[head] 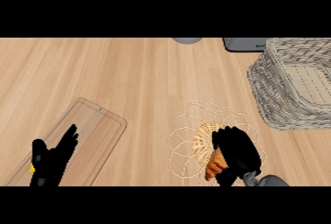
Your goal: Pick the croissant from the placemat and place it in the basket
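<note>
While right hand (pixel 236 151) curled round croissant (pixel 215 164), pastry lay on woven centre of lacy round placemat (pixel 194 118), partly hidden under black fingers. Placemat served as landmark: grey wicker basket (pixel 278 87) sat up and right of it, close beside it, nothing visible inside. Pale wooden board (pixel 97 131) lay left of placemat on tabletop (pixel 129 70). Left hand (pixel 48 162) rested over board's lower end, fingers straight, spread, holding nothing. Two grey objects cut off at far edge, beyond placemat.
</note>
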Controlling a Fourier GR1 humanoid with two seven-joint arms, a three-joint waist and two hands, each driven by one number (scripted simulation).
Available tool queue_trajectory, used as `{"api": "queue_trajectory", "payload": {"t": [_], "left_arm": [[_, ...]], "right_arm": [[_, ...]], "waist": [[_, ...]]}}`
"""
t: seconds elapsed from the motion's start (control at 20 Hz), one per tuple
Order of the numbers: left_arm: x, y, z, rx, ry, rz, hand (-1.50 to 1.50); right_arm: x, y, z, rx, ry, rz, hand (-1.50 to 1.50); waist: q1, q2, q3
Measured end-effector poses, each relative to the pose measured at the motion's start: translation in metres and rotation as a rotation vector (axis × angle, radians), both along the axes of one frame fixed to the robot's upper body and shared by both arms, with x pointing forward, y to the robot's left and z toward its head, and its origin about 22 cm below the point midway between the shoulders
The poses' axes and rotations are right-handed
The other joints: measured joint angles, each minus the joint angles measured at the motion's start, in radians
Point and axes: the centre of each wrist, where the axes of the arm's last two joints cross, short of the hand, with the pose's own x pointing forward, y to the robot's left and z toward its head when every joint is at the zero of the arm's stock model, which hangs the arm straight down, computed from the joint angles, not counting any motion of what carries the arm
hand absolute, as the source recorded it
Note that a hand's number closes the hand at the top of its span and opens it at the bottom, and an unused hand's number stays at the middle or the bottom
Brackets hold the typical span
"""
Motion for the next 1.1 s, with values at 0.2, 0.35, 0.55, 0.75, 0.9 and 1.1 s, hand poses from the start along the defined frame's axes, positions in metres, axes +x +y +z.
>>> {"api": "queue_trajectory", "payload": {"t": [0.2, 0.35, 0.55, 0.75, 0.9, 1.1], "left_arm": [[-0.001, 0.0, 0.001, -0.005, 0.0, -0.003, 0.0], [-0.003, 0.004, 0.001, -0.004, 0.01, 0.007, 0.0], [-0.004, 0.004, 0.003, -0.008, 0.012, 0.011, 0.0], [-0.002, 0.003, 0.003, -0.005, 0.007, 0.003, 0.0], [0.002, 0.001, 0.005, -0.01, 0.02, -0.003, 0.0], [0.004, 0.001, 0.005, -0.008, 0.011, -0.012, 0.0]], "right_arm": [[-0.022, -0.003, 0.017, 0.175, -0.088, -0.074, 1.5], [-0.025, 0.007, 0.045, 0.482, -0.176, -0.138, 1.5], [-0.034, -0.006, 0.091, 0.743, -0.344, -0.186, 1.5], [-0.046, -0.033, 0.142, 0.863, -0.474, -0.247, 1.5], [-0.049, -0.057, 0.17, 0.864, -0.537, -0.314, 1.5], [-0.04, -0.086, 0.206, 0.858, -0.611, -0.403, 1.5]], "waist": [[-0.003, 0.003, 0.002], [-0.015, 0.004, 0.004], [-0.017, 0.003, 0.003], [-0.006, 0.006, 0.001], [0.004, 0.008, 0.0], [0.014, 0.01, -0.001]]}}
